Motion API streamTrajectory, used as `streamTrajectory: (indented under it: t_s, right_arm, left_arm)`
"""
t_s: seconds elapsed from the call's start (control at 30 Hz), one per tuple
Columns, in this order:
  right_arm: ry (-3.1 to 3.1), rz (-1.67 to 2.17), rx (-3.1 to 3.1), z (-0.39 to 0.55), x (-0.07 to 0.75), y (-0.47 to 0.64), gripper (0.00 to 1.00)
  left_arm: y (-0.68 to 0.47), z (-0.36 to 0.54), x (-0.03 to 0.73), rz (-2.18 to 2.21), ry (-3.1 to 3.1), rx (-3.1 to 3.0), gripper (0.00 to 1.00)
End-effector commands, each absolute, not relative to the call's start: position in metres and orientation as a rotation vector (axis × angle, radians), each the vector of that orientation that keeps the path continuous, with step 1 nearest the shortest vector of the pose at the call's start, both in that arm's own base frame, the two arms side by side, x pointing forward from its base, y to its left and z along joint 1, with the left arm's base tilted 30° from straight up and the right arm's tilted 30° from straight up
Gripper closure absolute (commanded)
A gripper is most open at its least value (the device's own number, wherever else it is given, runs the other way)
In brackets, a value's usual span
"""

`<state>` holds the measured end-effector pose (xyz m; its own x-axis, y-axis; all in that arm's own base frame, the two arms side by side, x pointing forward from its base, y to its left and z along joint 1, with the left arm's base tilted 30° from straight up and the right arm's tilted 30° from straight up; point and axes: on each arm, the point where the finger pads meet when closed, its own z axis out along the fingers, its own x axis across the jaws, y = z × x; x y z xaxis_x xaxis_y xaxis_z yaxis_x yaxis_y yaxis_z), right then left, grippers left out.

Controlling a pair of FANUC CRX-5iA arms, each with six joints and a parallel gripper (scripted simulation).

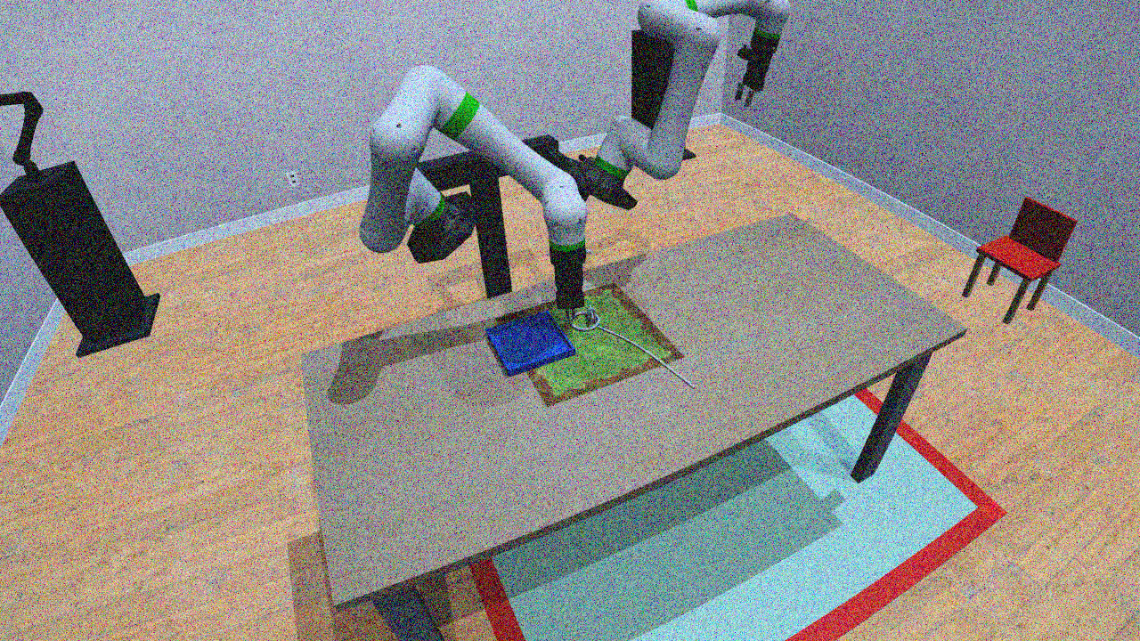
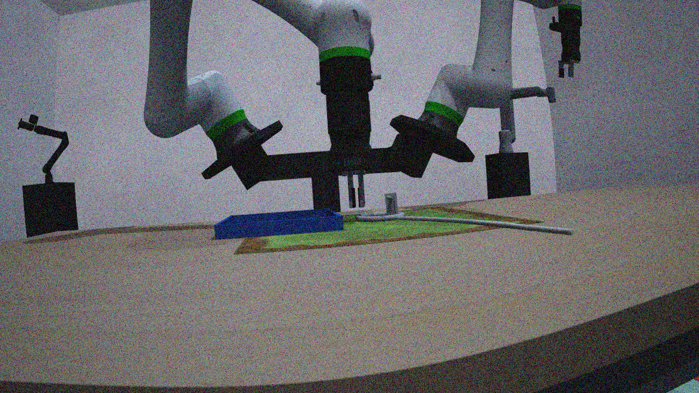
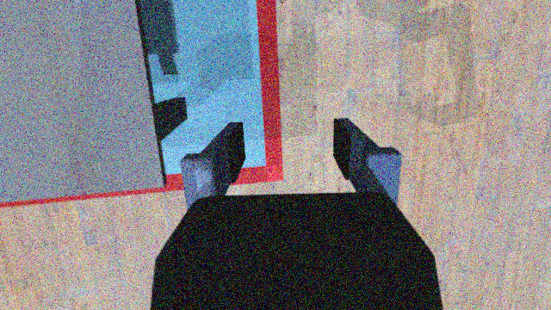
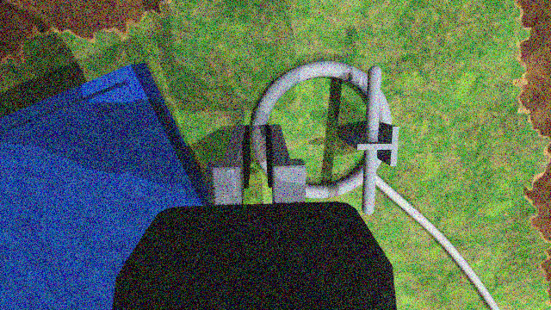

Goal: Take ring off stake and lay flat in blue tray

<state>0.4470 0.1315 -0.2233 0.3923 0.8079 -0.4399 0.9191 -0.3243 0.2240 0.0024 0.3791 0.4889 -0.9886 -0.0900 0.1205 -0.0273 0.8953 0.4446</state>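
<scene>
A pale grey ring (image 1: 585, 329) (image 2: 371, 218) (image 4: 323, 69) lies flat on the green mat, around an upright grey stake (image 2: 391, 202) (image 4: 374, 99) that carries a crossbar and stands near the ring's right side in the right wrist view. The blue tray (image 1: 525, 338) (image 2: 278, 227) (image 4: 86, 215) is empty. My right gripper (image 1: 570, 320) (image 2: 356, 206) (image 4: 257, 144) is slightly open and empty. Its fingers hang just above the ring's tray-side rim, which shows between them. My left gripper (image 1: 747, 100) (image 2: 566, 75) (image 3: 288, 139) is open and empty, high away from the ring.
A long thin pale rod (image 1: 661, 362) (image 2: 513, 224) (image 4: 430, 228) runs from the ring across the green mat (image 1: 630, 343) (image 2: 302, 239) (image 4: 452, 86) onto the table (image 1: 446, 446). The tray stands close beside the ring, partly over the mat.
</scene>
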Motion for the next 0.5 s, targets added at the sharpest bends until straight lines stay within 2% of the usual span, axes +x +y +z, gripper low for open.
streamTrajectory:
  t_s: [0.0, 0.47]
  right_arm:
    - [1.484, -0.341, 2.22, -0.2247, 0.448, 0.1315, 0.68]
    - [1.484, -0.341, 2.221, -0.2297, 0.4483, 0.1286, 0.68]
  left_arm:
    - [0.3789, 0.4899, 0.0027, -0.686, -2.923, 0.091, 0.0]
    - [0.3789, 0.4899, 0.0027, -0.686, -2.923, 0.091, 0.0]
